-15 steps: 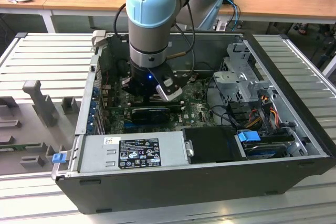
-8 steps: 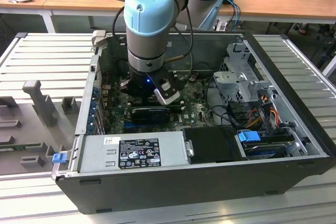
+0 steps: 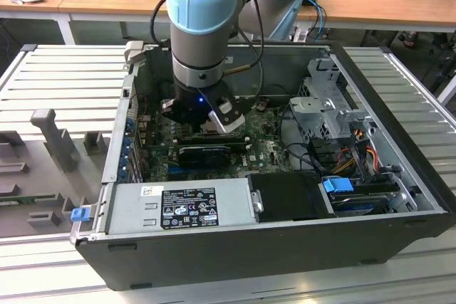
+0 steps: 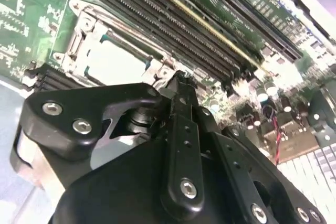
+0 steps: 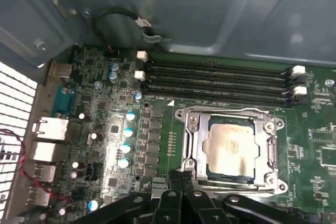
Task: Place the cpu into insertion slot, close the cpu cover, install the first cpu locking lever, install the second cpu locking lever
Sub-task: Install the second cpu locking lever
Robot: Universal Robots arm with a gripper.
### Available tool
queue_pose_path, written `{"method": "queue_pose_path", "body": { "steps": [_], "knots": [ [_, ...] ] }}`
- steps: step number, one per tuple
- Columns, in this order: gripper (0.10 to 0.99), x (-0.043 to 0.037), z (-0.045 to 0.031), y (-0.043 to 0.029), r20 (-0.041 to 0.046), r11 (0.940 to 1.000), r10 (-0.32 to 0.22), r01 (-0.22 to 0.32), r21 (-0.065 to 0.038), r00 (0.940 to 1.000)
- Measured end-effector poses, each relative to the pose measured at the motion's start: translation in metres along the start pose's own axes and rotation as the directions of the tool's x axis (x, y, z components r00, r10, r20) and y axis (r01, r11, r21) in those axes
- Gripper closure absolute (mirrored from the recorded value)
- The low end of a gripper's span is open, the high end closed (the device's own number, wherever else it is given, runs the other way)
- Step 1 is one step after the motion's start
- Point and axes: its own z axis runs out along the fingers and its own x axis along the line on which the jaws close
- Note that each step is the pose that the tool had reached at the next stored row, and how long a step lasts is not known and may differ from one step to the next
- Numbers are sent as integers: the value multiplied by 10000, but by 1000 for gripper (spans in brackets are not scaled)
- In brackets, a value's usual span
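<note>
Black robot gripper [image 5: 181,179] down inside open grey computer case [image 3: 285,243], fingers pressed together, pinching nothing, tips at near edge of square silver-rimmed insertion slot [image 5: 191,148] on green circuit board [image 5: 157,77]. Pale silver-beige square cpu [image 5: 231,148] seated in slot, silver metal frame cover [image 5: 265,150] lying flat around it (levers: cannot tell). Long black memory slots [image 5: 215,77] beside socket.
</note>
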Motion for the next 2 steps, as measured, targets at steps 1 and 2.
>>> {"method": "queue_pose_path", "body": {
  "steps": [1, 2],
  "knots": [
    [980, 0, -35, 10, -1, 10000, -4, 4, 3, 10000],
    [980, 0, -46, 13, 0, 10000, -5, 5, 1, 10000]
  ]
}}
